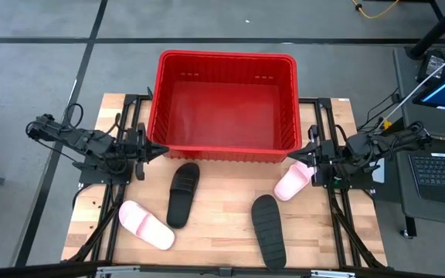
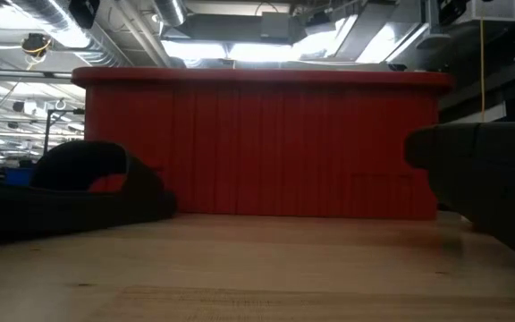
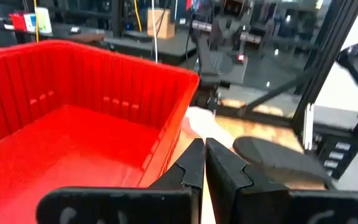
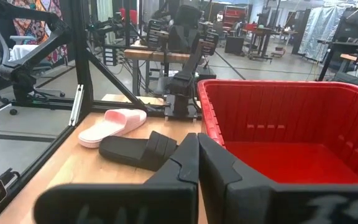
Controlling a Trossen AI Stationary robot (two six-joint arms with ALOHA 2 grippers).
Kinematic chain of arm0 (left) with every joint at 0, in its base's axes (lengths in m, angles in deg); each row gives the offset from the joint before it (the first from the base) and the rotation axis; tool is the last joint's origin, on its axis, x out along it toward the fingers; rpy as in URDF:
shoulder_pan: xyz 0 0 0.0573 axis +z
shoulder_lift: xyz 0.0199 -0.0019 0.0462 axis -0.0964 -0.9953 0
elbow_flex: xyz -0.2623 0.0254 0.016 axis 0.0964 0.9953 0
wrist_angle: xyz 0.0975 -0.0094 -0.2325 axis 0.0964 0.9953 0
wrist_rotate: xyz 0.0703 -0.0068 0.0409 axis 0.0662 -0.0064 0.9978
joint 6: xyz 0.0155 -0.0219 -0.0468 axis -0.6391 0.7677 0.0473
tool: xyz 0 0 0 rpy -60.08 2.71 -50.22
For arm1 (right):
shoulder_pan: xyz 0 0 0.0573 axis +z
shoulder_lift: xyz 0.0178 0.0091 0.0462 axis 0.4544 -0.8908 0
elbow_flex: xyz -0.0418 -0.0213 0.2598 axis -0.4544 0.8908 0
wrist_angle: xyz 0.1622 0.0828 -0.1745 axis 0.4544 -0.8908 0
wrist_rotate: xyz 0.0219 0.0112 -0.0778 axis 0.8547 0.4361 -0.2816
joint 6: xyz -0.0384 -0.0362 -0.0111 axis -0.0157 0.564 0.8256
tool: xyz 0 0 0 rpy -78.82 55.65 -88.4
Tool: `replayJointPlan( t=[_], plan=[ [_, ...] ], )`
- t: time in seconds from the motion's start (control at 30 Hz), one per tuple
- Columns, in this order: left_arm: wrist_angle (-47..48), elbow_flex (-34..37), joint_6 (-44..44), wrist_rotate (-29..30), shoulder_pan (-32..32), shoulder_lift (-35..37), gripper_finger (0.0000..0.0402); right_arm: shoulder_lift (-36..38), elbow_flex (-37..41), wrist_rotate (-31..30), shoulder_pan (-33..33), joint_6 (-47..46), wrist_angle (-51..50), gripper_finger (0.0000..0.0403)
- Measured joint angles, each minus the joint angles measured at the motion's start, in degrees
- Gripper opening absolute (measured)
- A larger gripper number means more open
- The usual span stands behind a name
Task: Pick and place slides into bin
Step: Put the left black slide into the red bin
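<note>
The red bin (image 1: 226, 104) stands at the table's far middle and holds no slide. Four slides lie flat on the table in front of it: a black one (image 1: 183, 193) near the middle, a pink one (image 1: 146, 225) at the near left, a black one (image 1: 269, 231) upside down at the near right, and a pink one (image 1: 293, 182) at the right, close to my right gripper. My left gripper (image 1: 161, 149) is shut and empty at the bin's near left corner. My right gripper (image 1: 293, 157) is shut and empty at the bin's near right corner.
The bin's tall near wall (image 2: 262, 148) stands just behind the slides. Dark arm frames run along the table's left (image 1: 114, 185) and right (image 1: 338, 201) sides. Bare wood (image 1: 222, 232) lies between the two black slides.
</note>
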Motion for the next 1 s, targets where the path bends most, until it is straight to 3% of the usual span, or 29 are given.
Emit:
replayJointPlan(
  t=[1.0],
  plan=[
    [-0.68, 0.00, -0.01, 0.66, 0.07, -0.08, 0.0007, 0.00, 0.00, 0.00, -0.01, -0.17, 0.32, 0.0006]
  ],
)
